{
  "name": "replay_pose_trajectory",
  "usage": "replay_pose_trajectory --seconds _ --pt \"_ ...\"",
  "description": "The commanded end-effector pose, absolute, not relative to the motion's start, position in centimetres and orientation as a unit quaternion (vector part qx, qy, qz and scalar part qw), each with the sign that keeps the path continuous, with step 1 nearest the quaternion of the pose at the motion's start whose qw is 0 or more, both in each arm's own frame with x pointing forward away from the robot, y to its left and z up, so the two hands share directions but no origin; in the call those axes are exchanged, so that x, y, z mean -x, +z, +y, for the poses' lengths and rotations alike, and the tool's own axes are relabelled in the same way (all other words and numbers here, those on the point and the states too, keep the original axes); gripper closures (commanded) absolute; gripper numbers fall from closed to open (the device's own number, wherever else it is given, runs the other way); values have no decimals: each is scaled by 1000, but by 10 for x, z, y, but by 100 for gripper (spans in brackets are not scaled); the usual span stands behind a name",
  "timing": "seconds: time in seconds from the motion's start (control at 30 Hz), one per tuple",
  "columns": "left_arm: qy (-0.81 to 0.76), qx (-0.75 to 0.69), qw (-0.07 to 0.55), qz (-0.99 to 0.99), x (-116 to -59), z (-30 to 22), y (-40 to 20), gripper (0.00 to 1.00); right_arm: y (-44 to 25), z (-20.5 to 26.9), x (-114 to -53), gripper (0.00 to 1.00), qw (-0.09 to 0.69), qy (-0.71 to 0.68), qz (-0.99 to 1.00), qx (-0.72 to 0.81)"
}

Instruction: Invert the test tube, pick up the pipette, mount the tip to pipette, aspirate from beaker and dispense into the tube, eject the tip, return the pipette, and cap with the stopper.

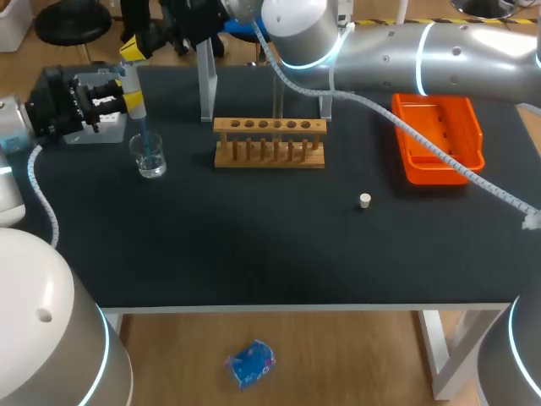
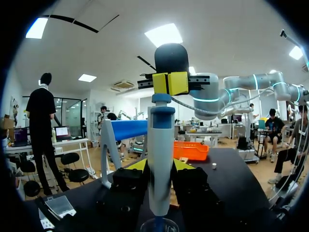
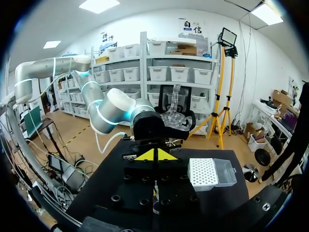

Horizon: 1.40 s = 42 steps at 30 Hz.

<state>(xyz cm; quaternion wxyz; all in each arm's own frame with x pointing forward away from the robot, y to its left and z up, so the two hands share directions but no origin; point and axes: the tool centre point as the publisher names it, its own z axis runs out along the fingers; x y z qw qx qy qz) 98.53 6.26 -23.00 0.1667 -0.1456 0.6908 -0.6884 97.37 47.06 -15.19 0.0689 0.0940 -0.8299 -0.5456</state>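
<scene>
"Pipette [image 1: 129,80] — where does it stand?"

"Upright near the ten o'clock corner of the table [image 1: 254,245] in the head view. Its blue tip [image 1: 145,139] points down into the beaker [image 1: 150,158]. The beaker sits at nine o'clock from the wooden rack [image 1: 269,142], a little apart from it."

"And what has hold of it?"

"The left gripper [image 1: 125,103], coming in from nine o'clock, is clamped on the pipette's body. In the left wrist view the barrel [image 2: 160,159] stands between its two black fingers, both against it, with the beaker's rim [image 2: 159,225] just under it. The right arm comes in from three o'clock and extends across the back of the table. The right gripper [image 1: 135,49] sits at twelve o'clock of the pipette, just over its top end. Its two yellow tips are pressed together with nothing between them. The left wrist view shows them [image 2: 170,83] side by side directly above the pipette's head, and the right wrist view shows them [image 3: 155,154] meeting in a single seam."

"What else lies on the table?"

"The stopper [image 1: 364,200] lies alone at about four o'clock from the rack, well apart from it. An orange tray [image 1: 456,127] sits at three o'clock from the rack, with the right arm's cable crossing over it. In the right wrist view a white tip box [image 3: 203,173] lies on the table just beside the closed fingers. Whether a test tube stands in the rack — too small to tell."
</scene>
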Motion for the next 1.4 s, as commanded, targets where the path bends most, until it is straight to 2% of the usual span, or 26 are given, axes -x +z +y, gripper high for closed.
replay_pose_trajectory --seconds 0.03,0.97,1.4 --pt "-689 145 167 690 -986 63 -226 100 -157 469 -972 100 68 -546 -830 -93" --pt "-689 145 167 690 -986 63 -226 100 -162 468 -969 100 73 -543 -832 -90" --pt "-689 145 167 690 -986 63 -226 100 -142 469 -976 100 57 -545 -830 -104"
